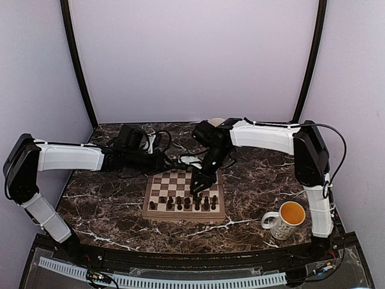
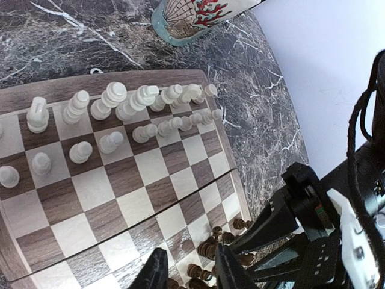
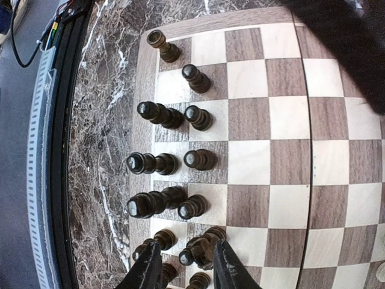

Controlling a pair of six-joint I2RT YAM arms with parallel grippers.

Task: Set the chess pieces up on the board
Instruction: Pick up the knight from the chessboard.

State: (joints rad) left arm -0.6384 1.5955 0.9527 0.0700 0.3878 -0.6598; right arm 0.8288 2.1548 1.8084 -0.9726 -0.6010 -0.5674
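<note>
One checkered wooden board [image 1: 174, 179]; cream pieces [image 2: 112, 95] far, dark pieces [image 3: 197, 117] near, two rows each. Left jaws apart; right jaws apart around one dark piece [image 3: 200, 250].

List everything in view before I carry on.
board: one, tan and brown checks, mid-table.
white pieces: many, cream, two rows, board's far side.
dark pieces: many, brown-black, board's near side.
mug: one, white, orange inside, table's near right.
patterned cup: one, cream and red, beyond the board's white end.
table: one, dark marble.
left gripper: one, black, open and empty, by the board.
right gripper: one, black, jaws either side of a dark piece, grip unclear.
</note>
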